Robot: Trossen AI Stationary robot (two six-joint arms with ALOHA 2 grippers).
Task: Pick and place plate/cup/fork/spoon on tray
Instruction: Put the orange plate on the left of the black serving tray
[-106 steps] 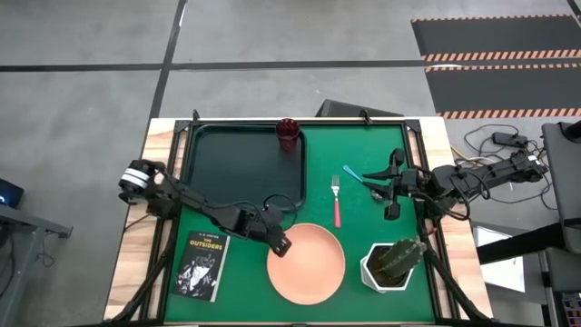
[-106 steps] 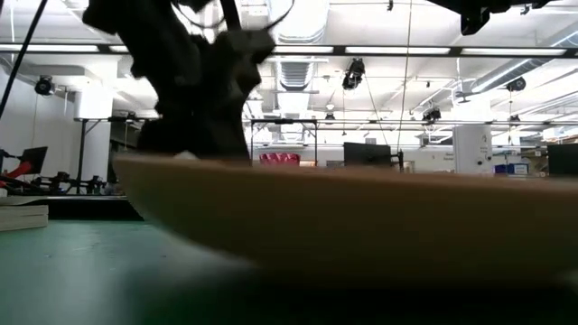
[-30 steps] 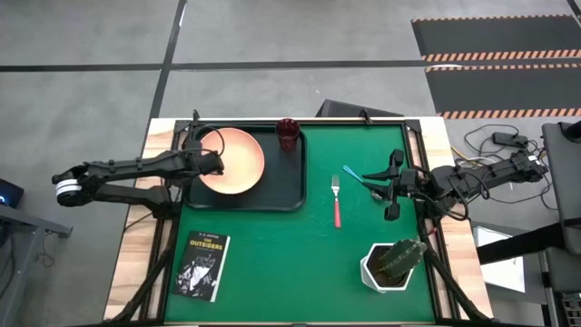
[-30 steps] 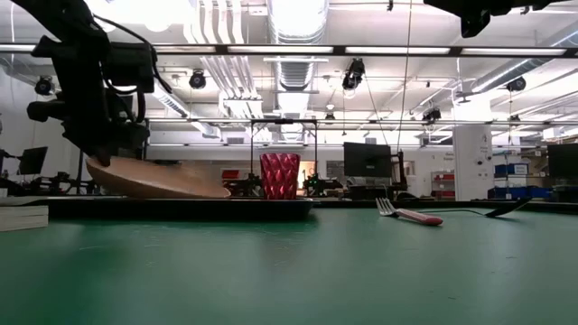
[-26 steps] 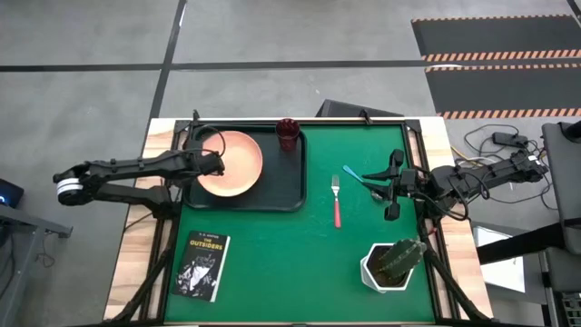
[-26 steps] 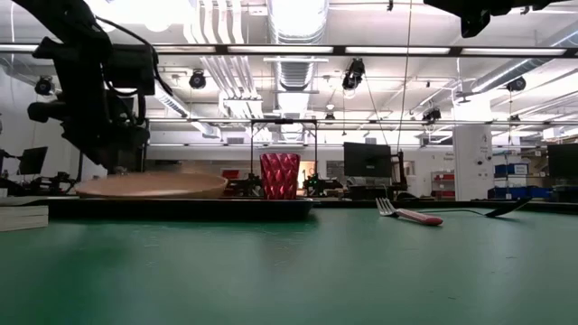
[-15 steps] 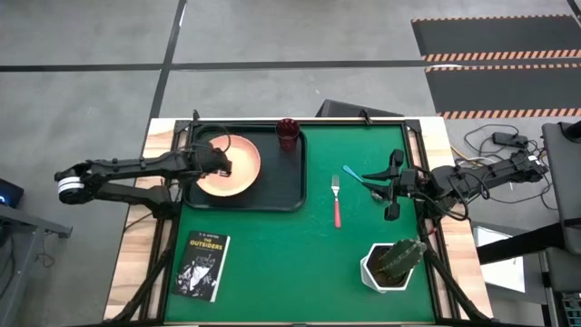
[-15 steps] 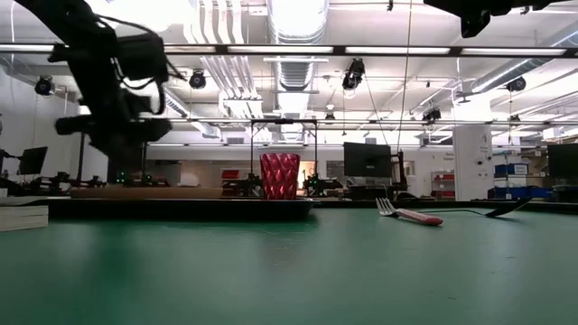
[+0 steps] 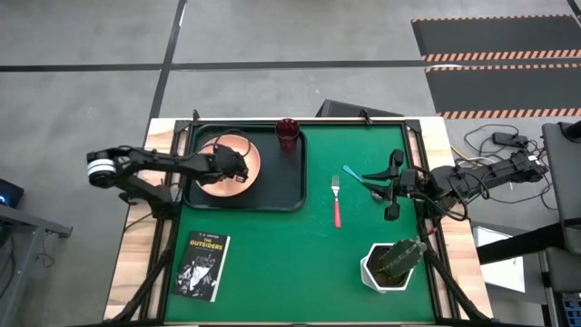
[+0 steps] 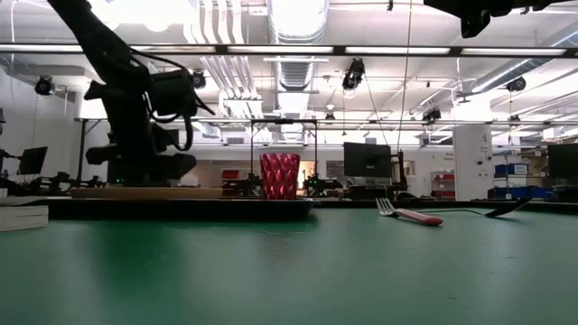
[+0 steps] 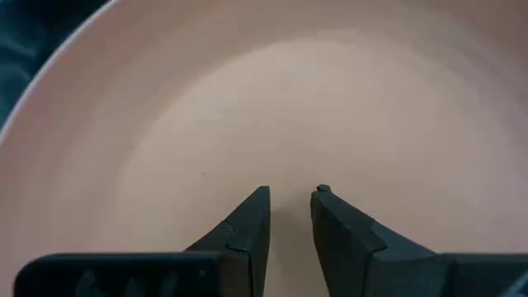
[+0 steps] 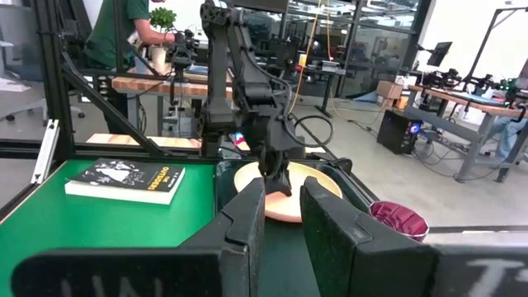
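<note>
The peach-orange plate [image 9: 245, 148] lies flat on its base in the left half of the dark tray [image 9: 272, 193]; it fills the left wrist view [image 11: 330, 99]. My left gripper [image 9: 241, 170] hovers just over the plate's middle, pointing down, open by a narrow gap [image 11: 290, 192] and empty. The maroon cup [image 9: 288, 133] stands upright at the tray's far right corner. The pink-handled fork [image 9: 336, 204] and the teal-handled spoon [image 9: 352, 173] lie on the green mat. My right gripper [image 9: 367, 173] waits above the spoon's handle end, open by a narrow gap.
A book [image 9: 202, 265] lies on the green mat at the near left. A white pot with a cactus [image 9: 392, 263] stands at the near right. The tray's right half [image 9: 281, 173] is bare beside the plate but for the cup. A person [image 12: 124, 33] stands beyond the table.
The plate, held tilted by its left rim above the tray, has come down flat onto the tray and lies free. My left gripper has left the rim, come down a little and gone toward the table's right, over the plate's middle.
</note>
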